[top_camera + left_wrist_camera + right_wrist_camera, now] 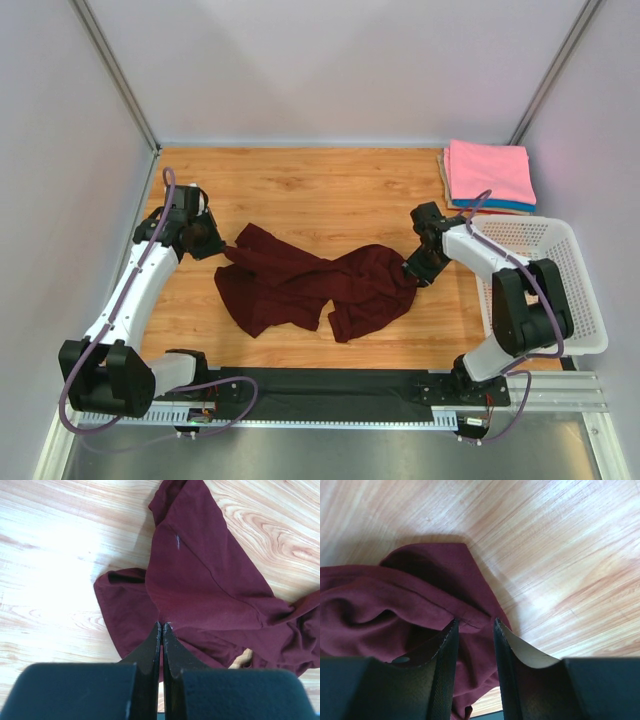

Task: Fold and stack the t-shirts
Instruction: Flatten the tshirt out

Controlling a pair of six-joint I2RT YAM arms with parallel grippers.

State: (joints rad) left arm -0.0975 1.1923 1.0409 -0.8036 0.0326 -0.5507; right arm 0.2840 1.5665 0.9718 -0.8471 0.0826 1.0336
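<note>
The dark maroon t-shirt [310,285] is lying crumpled in the middle of the light wooden surface [330,190], stretching between the two arms. The left gripper [212,243] is sitting at the shirt's left end, its fingers [155,645] pressed fully together and pinching the cloth at their tips. The right gripper [418,275] is working the right end, its jaws standing partly apart and straddling a folded hem. Over in the far right corner, a folded pink t-shirt [488,170] is topping a neat stack, and just near of it the white perforated plastic basket [580,260] is waiting.
</note>
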